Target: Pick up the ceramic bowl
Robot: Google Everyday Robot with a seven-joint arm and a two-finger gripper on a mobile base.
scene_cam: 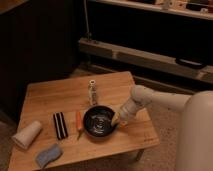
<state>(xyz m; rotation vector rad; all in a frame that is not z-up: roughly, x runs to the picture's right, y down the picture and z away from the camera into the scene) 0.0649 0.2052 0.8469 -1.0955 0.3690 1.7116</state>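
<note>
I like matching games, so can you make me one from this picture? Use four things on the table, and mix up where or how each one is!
Things:
1. ceramic bowl
2. white cup
3. small bottle
4. blue-grey cloth

Clues:
A. lying on its side near the left edge of the table
B. standing upright, farther back
C. lying flat near the front left corner
D. black and round, with the gripper at its rim

Pairs: 1-D, 2-A, 3-B, 4-C.

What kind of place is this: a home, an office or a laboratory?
Probably an indoor work or test space, dimly lit: a small wooden table on a speckled floor, with dark cabinets behind. The tool is at the rim of the ceramic bowl.
</note>
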